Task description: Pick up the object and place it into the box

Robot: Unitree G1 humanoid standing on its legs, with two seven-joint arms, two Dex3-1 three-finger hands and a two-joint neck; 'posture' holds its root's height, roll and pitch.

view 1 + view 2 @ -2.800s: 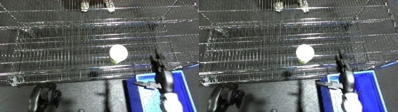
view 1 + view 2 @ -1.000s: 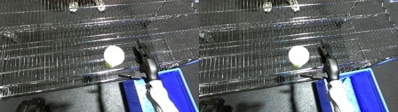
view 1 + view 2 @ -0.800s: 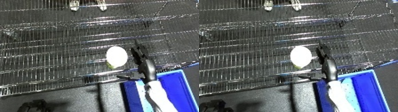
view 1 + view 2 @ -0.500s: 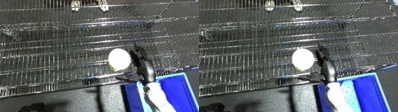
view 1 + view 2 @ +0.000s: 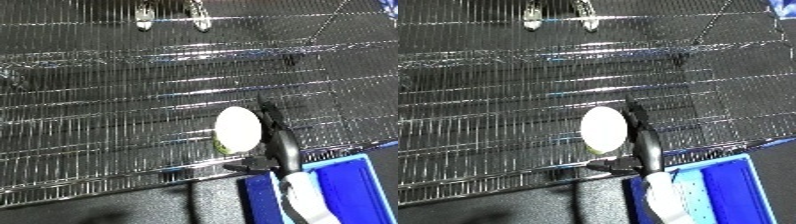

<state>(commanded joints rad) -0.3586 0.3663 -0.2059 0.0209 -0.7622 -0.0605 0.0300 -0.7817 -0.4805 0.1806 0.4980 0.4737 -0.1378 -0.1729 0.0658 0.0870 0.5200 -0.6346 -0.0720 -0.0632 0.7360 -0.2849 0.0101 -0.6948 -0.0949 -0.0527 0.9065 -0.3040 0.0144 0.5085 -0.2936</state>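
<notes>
A pale oval object (image 5: 238, 128) with a greenish lower end lies on a wire shelf (image 5: 107, 125) of a metal rack. My right hand (image 5: 281, 140) reaches up from the lower right, its straight black fingers beside the object's right edge and its thumb sticking out to the left below it. I cannot tell whether the fingers touch the object. A blue bin (image 5: 342, 187) sits below the shelf at the lower right, under my white forearm (image 5: 302, 202). My left hand is out of view.
The rack's front rail (image 5: 133, 177) crosses the lower part of the view. A raised wire tier (image 5: 222, 50) runs across the back. Two metal feet (image 5: 169, 15) stand at the top. Dark floor (image 5: 115, 210) lies below the rack.
The camera has shifted, pushing the scene down. My right hand has come closer to the object's right side, and less of the bin shows.
</notes>
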